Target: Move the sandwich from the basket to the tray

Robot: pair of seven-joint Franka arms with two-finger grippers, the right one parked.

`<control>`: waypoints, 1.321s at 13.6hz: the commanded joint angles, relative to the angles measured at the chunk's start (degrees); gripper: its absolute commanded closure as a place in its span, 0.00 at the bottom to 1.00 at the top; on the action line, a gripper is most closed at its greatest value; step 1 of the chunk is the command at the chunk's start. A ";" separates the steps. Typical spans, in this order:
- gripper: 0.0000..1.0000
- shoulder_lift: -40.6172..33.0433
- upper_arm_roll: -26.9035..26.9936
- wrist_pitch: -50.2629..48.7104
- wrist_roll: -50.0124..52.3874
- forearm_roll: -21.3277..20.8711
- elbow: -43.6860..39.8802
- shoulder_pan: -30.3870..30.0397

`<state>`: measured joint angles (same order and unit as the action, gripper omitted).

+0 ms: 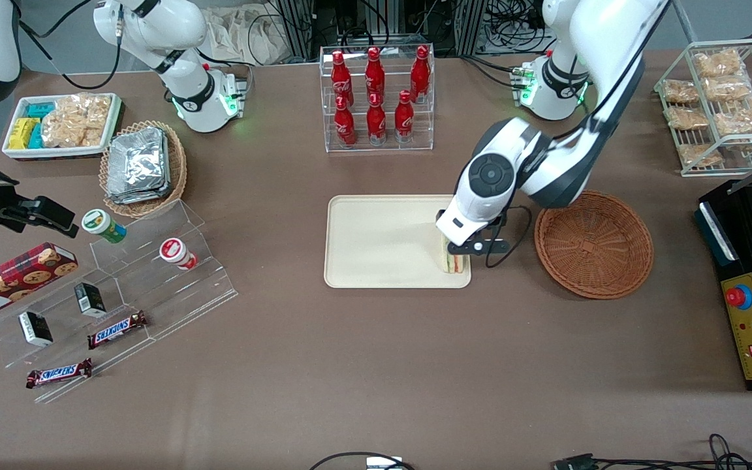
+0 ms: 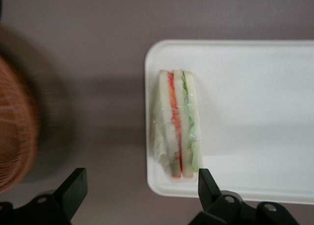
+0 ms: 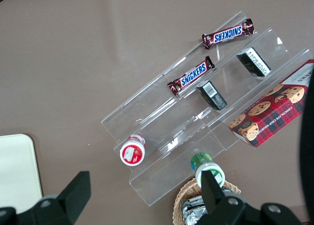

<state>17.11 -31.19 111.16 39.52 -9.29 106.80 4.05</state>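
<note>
Sitting on edge at the tray's (image 1: 376, 241) corner nearest the basket (image 1: 595, 243), the sandwich (image 2: 178, 123) is lying free; the gripper (image 2: 140, 195) is hovering above, fingers (image 2: 73, 188) spread wide apart.

The front view is looking down steeply from high above the table's near edge, taking in the whole tabletop from well away. The left wrist view is pointing straight down from close above, past the gripper (image 2: 140, 183), whose open jaws are framing the sandwich (image 2: 177, 123) lying between and just ahead of them on the tray (image 2: 255, 112). Both views are sharing that tray end (image 1: 376, 245), the sandwich (image 1: 452, 261) and the basket (image 1: 595, 245) (image 2: 14, 132) rim. The right wrist view is looking down near the acrylic shelf (image 3: 196, 132), also showing in the front view (image 1: 154, 274).
</note>
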 commanded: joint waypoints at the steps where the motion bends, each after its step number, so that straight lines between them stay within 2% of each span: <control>1: 0.00 -5.85 -0.63 -13.11 -1.71 2.33 -8.41 -4.82; 2: 0.00 -6.73 -0.54 -17.69 -6.17 5.13 -12.45 -7.45; 3: 0.00 -8.05 -0.45 -20.00 -10.65 6.20 -14.41 -10.70; 5: 0.00 -12.25 -0.45 -20.63 -15.85 6.39 -14.17 -17.03; 7: 0.00 -13.16 -0.45 -22.90 -26.02 6.74 -14.34 -23.18; 10: 0.00 -13.94 0.42 -23.36 -27.66 5.86 -14.52 -26.80; 11: 0.00 -14.56 0.86 -23.01 -27.74 6.30 -14.43 -27.16; 12: 0.00 -14.56 4.43 -23.01 -28.09 6.56 -14.86 -25.34; 14: 0.00 -14.39 15.58 -22.66 -28.27 6.74 -16.61 -15.61; 18: 0.00 -14.04 16.86 -22.04 -28.27 6.57 -17.77 -12.85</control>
<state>3.48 -15.44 88.93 11.75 -3.13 89.52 -10.96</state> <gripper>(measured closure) 0.000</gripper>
